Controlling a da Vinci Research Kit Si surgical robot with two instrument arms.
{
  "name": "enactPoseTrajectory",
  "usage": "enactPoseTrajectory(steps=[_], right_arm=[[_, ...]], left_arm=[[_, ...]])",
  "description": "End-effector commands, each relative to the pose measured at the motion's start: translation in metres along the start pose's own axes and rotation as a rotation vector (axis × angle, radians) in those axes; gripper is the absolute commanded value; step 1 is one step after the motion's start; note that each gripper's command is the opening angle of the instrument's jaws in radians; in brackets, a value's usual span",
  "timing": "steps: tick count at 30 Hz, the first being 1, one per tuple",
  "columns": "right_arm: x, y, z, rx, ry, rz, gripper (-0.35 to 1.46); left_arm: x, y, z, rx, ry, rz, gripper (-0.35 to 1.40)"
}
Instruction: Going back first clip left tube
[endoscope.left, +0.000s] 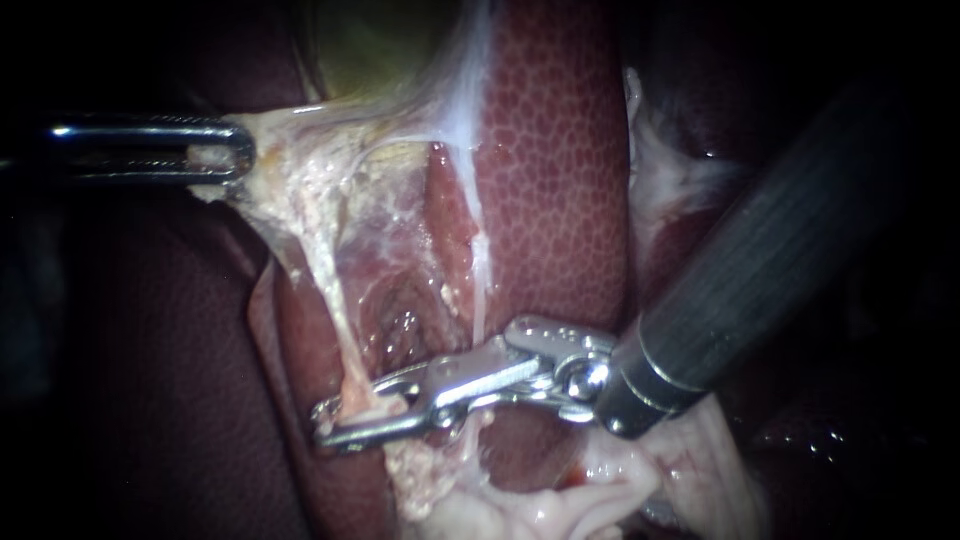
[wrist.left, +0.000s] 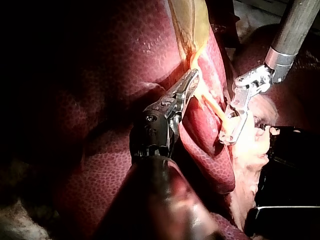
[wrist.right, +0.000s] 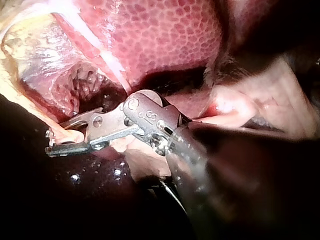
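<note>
- Left edge: left instrument (endoscope.left: 236, 152), jaws pressed together on a flap of pale tissue (endoscope.left: 300, 175) just under the yellow-green gallbladder (endoscope.left: 385, 40). The flap is drawn taut toward the left.
- From that flap the left tube (endoscope.left: 336, 305) runs downward as a stretched pale cord.
- Low centre: right instrument (endoscope.left: 335, 420), jaws spread, with the left tube lying in the gap between them. The right wrist view shows open space between the jaws around the cord, so I judge it is not pinched.
- No clip made out on the tube; jaw metal covers that stretch.
- Just right of the jaws: a thinner whitish strand (endoscope.left: 481, 270) hangs against the mottled liver (endoscope.left: 560, 170), apart from the jaws.
- The right instrument's dark shaft comes in from the upper right.

Step, as I read it: the withdrawal from the left tube after clipping. The next move calls for a straight pull-back along the shaft line with the jaws wide, so neither tip snags the cord or the neighbouring strand. The left hold wants to be firm throughout.

No tray, dish or other container in any view.
</note>
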Motion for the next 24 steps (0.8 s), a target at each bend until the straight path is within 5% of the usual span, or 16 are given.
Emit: enactPoseTrajectory(steps=[1, 9, 13, 15, 24], right_arm=[[0.0000, 0.0000, 0.0000, 0.000, 0.000, 0.000, -0.35], [0.0000, -0.0001, 0.0001, 0.004, -0.002, -0.001, -0.29], [0.0006, -0.0001, 0.0011, 0.003, 0.063, -0.023, 0.44], [0.0009, 0.0000, 0.0016, -0.021, 0.078, -0.041, 0.54], [0.0019, 0.0008, 0.0006, -0.052, 0.088, -0.156, 0.60]], left_arm=[[0.0000, 0.0000, 0.0000, 0.000, 0.000, 0.000, -0.35], [0.0000, 0.0000, 0.0001, 0.000, 0.000, 0.001, -0.35], [0.0000, 0.0000, 0.0001, -0.001, 0.000, 0.001, -0.35], [0.0000, 0.0000, 0.0001, -0.001, 0.000, 0.001, -0.35], [0.0000, -0.0001, 0.0000, -0.001, 0.000, 0.001, -0.35]])
